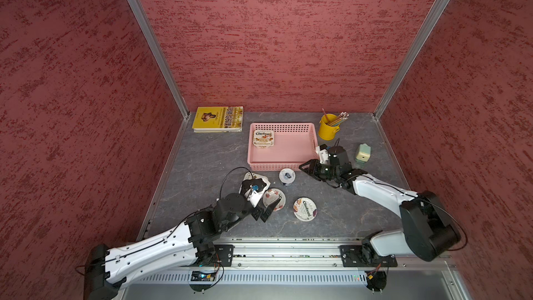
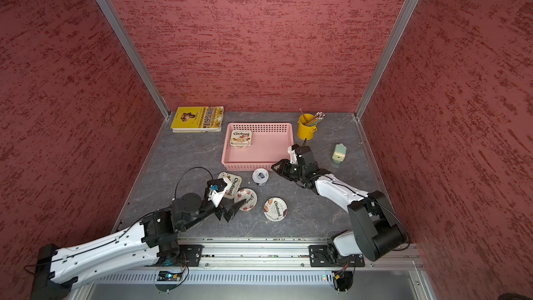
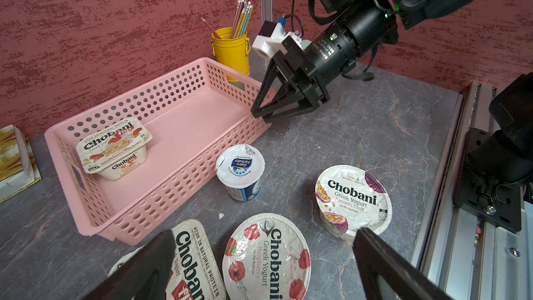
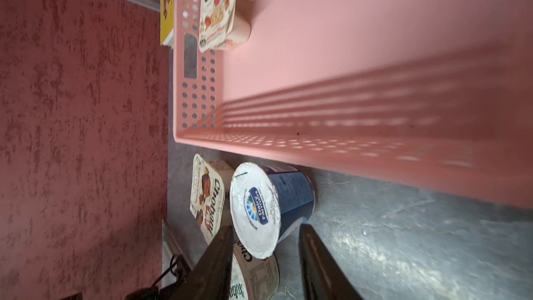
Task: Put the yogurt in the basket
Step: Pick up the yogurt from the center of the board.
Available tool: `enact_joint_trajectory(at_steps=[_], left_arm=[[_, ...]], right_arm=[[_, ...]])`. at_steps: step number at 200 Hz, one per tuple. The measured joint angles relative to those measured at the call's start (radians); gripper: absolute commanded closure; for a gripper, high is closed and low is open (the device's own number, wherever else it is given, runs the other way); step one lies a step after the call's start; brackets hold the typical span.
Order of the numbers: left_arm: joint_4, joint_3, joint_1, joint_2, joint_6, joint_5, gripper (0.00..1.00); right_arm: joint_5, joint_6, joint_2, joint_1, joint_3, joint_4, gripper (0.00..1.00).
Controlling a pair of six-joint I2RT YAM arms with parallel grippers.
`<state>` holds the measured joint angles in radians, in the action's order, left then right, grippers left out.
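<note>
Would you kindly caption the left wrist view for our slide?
One Chobani cup sits in the basket; four cups wait outside, right claw hovering at its corner.

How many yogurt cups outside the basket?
4, on the table before the basket: blue cup nearest it; rectangular Chobani, half under the left arm; raspberry cup beside that; passion-fruit cup rightmost.

A dark grey marbled table (image 1: pixel 202 154) bears a yellow book (image 1: pixel 218 119) at the far left corner and a perforated pink plastic basket (image 1: pixel 282 166) by the far edge. A yellow metal pencil bucket (image 1: pixel 328 129) stands towards the far right corner and a pale green block (image 1: pixel 362 152) near the right edge. Mid-table stand a small white-lidded blue cup (image 1: pixel 287 176), a rounded-rectangular foil-lidded cup (image 2: pixel 234 184), a round raspberry cup (image 1: pixel 274 197) and a round passion-fruit cup (image 1: pixel 304 209).
</note>
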<state>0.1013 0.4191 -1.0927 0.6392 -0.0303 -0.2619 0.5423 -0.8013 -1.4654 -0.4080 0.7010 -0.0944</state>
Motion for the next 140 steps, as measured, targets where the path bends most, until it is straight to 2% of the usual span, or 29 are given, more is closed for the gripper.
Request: enact_joint_trajectory(at_steps=[32, 140], left_arm=[[0.016, 0.0, -0.021, -0.012, 0.012, -0.024, 0.0], [0.035, 0.008, -0.034, 0.014, 0.016, -0.061, 0.0]], right_arm=[[0.086, -0.011, -0.103, 0.003, -0.003, -0.086, 0.62], [0.091, 0.051, -0.069, 0.004, -0.005, -0.053, 0.66]])
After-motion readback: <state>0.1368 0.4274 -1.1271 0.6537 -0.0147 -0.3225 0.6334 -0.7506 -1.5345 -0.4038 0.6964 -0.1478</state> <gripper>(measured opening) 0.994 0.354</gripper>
